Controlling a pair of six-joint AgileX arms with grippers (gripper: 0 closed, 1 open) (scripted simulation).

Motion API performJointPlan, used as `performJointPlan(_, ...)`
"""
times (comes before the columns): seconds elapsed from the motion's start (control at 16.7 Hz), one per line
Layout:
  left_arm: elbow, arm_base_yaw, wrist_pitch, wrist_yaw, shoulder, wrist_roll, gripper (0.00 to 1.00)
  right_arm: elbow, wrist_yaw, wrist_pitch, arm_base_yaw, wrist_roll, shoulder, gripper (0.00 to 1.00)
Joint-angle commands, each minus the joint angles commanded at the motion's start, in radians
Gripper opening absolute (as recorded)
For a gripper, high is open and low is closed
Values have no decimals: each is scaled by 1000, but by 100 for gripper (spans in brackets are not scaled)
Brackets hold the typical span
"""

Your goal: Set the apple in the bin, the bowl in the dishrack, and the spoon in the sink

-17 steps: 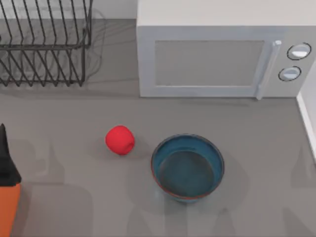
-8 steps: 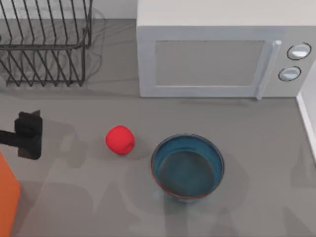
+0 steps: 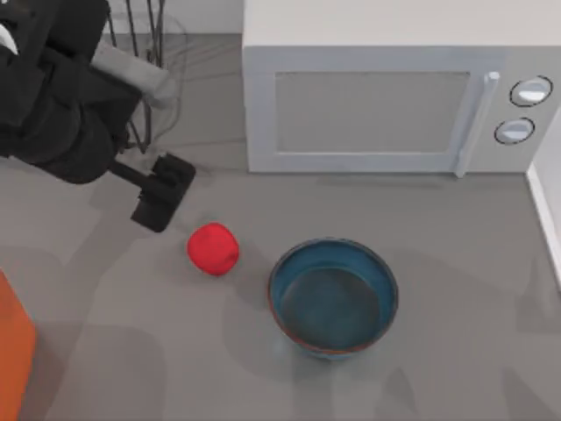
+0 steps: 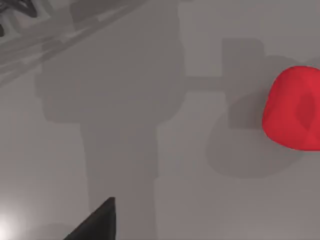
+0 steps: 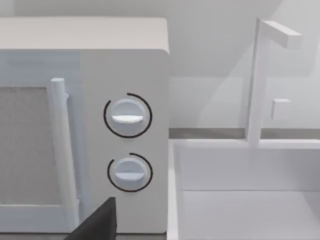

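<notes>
Seen from above: a grey table [image 3: 456, 263], with a white microwave [image 3: 386, 96] across the upper middle and right of the frame, its door closed and two round dials at its right end.

In the upper left corner, the bulky black left arm [image 3: 61, 88], covering most of the black wire dishrack [image 3: 156, 26]; a few upright wires visible just beside the arm.

Reaching down and to the right from that arm, the left gripper [image 3: 162, 191], hanging over the table just up and left of the apple [image 3: 213, 248], near it but not touching. Open or closed: cannot tell.

Small, round and bright red, the apple, resting on the bare table left of centre. Same apple in the left wrist view [image 4: 295, 107], at the right edge of the frame, with a dark tip of the left gripper [image 4: 97, 222] at the bottom edge.

To the right of the apple and slightly lower in the top view, the teal-blue bowl [image 3: 333, 303], upright and empty, with a thin reddish rim, close to the apple but apart from it.

At the lower left edge, part of an orange object [image 3: 13, 360].

In the right wrist view: the microwave's dial end [image 5: 125, 125], a white sink basin [image 5: 240, 200] beside it with a white faucet [image 5: 257, 80], and a dark tip of the right gripper [image 5: 97, 225] at the bottom edge. State of that gripper: cannot tell.
</notes>
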Motion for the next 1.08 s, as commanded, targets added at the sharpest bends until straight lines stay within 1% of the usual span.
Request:
performJointPlan(0.3, 295, -97, -201, 1, 381, 47, 100, 0, 0, 0, 0, 0, 0, 100)
performJointPlan(0.54, 437, -143, -297, 2, 565, 69, 100, 0, 0, 0, 0, 0, 0, 100)
performJointPlan(0.66, 463, -152, -315, 2, 600, 74, 100, 0, 0, 0, 0, 0, 0, 100)
performJointPlan(1.08, 447, -149, -297, 2, 605, 75, 100, 0, 0, 0, 0, 0, 0, 100)
